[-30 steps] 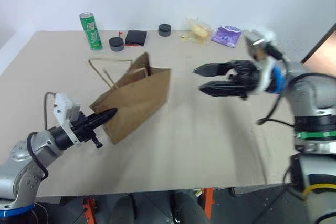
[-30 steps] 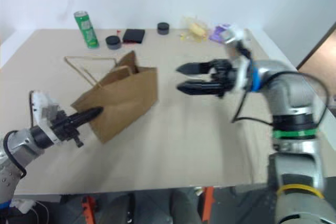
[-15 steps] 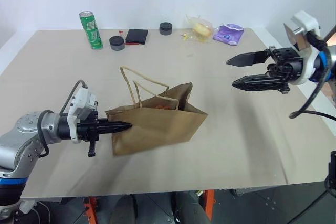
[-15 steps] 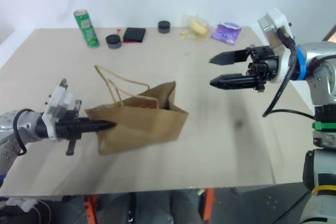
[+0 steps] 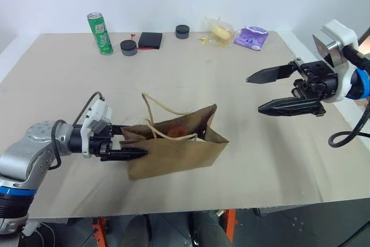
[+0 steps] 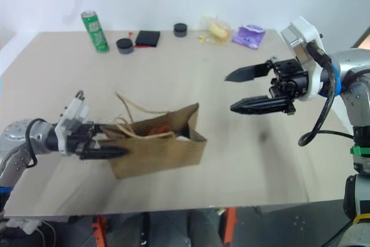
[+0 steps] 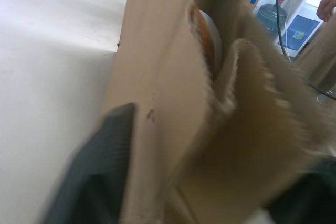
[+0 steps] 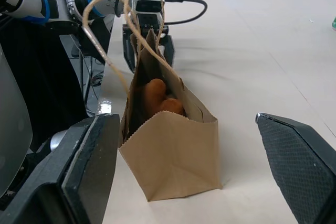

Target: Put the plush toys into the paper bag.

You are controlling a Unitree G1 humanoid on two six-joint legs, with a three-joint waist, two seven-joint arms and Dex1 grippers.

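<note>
The brown paper bag (image 5: 179, 146) stands upright on the table, mouth up, its twine handles (image 5: 159, 122) drooping over the rim. Inside it lies a brown-orange plush toy (image 8: 155, 96), and the left wrist view shows an orange and white curve (image 7: 206, 40) deep in the bag. My left gripper (image 5: 132, 142) is open, one finger on each side of the bag's narrow left end. My right gripper (image 5: 255, 93) hangs open in the air to the right of the bag, well apart from it, with nothing between its fingers (image 8: 84, 171).
Along the table's far edge stand a green can (image 5: 99, 33), two dark round lids (image 5: 128, 47) (image 5: 182, 31), a black box (image 5: 150, 40), a clear packet with yellow contents (image 5: 219, 32) and a purple packet (image 5: 250, 37). The bag stands near the table's front edge (image 5: 173, 211).
The bag went from tilted to upright on the table. My left gripper, shut on the bag's end before, has opened. My right gripper drew back to the right, still open.
</note>
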